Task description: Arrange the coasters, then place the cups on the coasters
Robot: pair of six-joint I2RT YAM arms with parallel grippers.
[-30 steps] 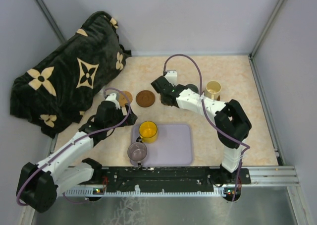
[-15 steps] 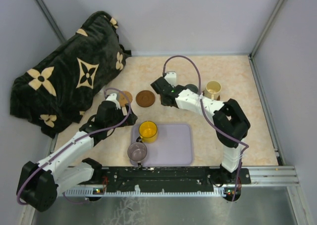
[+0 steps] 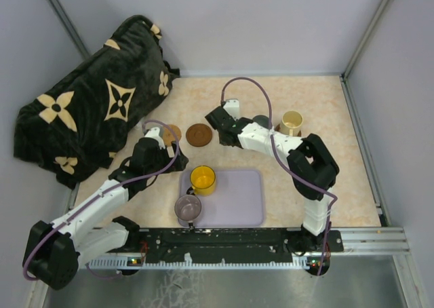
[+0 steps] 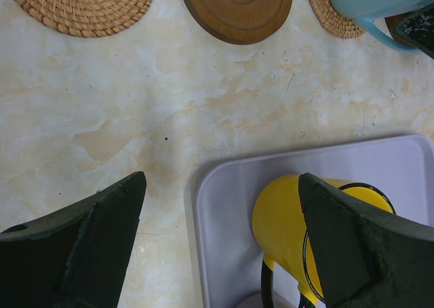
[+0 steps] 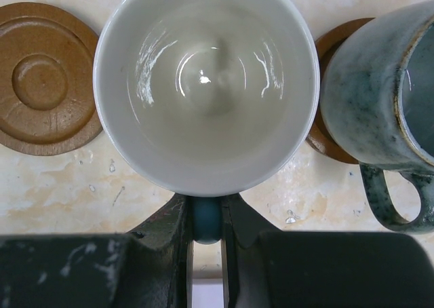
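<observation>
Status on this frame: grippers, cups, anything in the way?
Left gripper open, by yellow cup on tray. Right gripper shut on white cup by its handle, over woven coaster. Grey-green cup close alongside, on brown coaster.

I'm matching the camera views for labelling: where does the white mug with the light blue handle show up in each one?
Right wrist: white mug fills the centre, its handle pinched in the right gripper.
Left wrist: top right corner, cut off by the frame.
Top external: hidden under the right gripper.
Shared landmark: the dark wooden coaster, just left of the mug's spot in every view.
</observation>
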